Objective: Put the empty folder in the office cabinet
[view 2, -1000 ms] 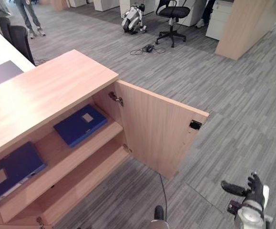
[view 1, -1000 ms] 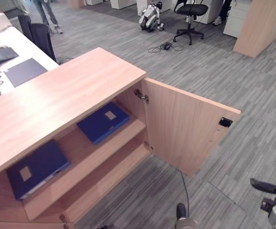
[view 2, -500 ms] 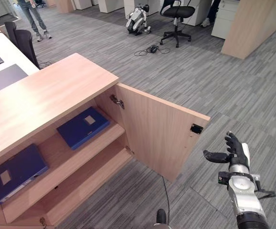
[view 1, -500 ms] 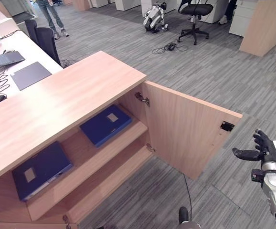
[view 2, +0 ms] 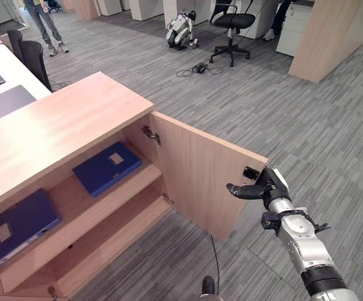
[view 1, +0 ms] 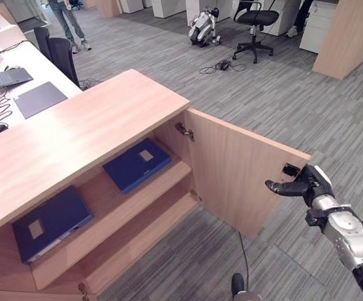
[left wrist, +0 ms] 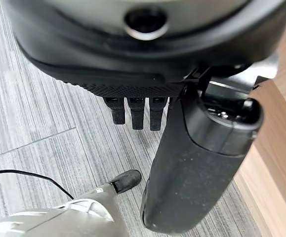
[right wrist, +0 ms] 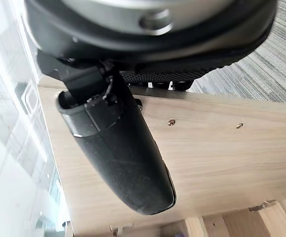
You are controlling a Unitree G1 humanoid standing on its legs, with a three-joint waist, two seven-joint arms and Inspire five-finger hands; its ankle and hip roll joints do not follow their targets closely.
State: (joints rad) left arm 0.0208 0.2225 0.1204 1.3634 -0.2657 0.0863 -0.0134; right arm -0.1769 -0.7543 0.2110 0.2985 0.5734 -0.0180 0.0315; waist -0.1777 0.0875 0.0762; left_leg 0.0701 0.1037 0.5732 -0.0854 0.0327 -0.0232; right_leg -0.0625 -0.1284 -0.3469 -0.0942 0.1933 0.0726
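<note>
Left eye view: low light-wood office cabinet (view 1: 74, 135) with its hinged door (view 1: 241, 172) swung wide open. Two flat dark-blue folders lie on the upper shelf, one near the hinge side (view 1: 136, 164), one further left (view 1: 51, 222); neither hand holds a folder, so placement looks done. The right hand (view 1: 306, 183) has moved mostly sideways and a little up and now sits at the door's free edge, by the small black latch (view 1: 290, 169), thumb stretched out and fingers relaxed, gripping nothing. My read: door closing comes next.

Right eye view: same layout; right hand (view 2: 263, 187) touching or just short of the door edge, cannot tell which. Black swivel office chair (view 2: 230, 22) and a person's legs (view 2: 43, 22) far back on the grey striped carpet (view 2: 331, 125).

Left wrist view: left hand (left wrist: 192, 148) hanging over carpet, fingers straight, empty, idle.

Right wrist view: right hand (right wrist: 118, 148) thumb extended along the door's inner wood face, fingers loose, nothing clasped.
</note>
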